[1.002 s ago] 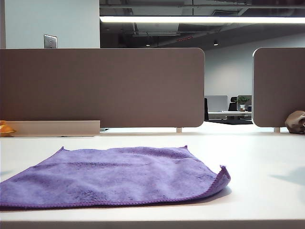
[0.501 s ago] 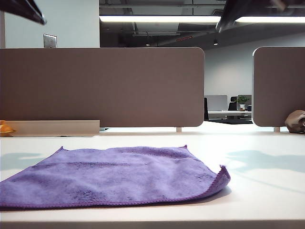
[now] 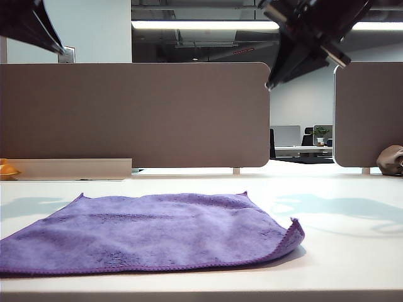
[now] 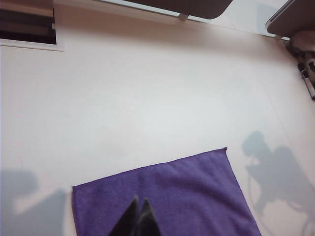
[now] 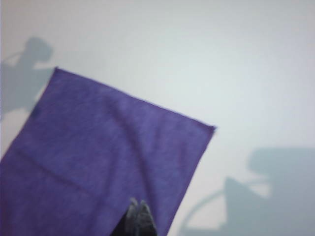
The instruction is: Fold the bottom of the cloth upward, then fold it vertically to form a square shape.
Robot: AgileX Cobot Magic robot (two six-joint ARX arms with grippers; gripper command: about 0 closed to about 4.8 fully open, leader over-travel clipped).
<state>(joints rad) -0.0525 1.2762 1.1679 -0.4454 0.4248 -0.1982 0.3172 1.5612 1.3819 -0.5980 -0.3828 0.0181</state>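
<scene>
The cloth [image 3: 151,229] is a purple fuzzy towel lying flat on the white table, its front right corner slightly curled up. My left gripper [image 3: 47,34] hangs high at the upper left of the exterior view. In its wrist view the left gripper [image 4: 140,201] is shut, tips pressed together, above the cloth [image 4: 167,191] with nothing held. My right gripper [image 3: 272,83] hangs high at the upper right, pointing down and to the left. In the right wrist view the right gripper [image 5: 138,202] is shut and empty above the cloth [image 5: 98,157] near its edge.
Grey partition panels [image 3: 135,113] stand behind the table. A brownish-grey lump [image 3: 390,160] sits at the far right and an orange object [image 3: 7,170] at the far left. Bare white table [image 3: 346,239] lies to the right of the cloth.
Both arms have come into the exterior view from above and descended. Their shadows on the table have moved inward. The cloth has not moved.
</scene>
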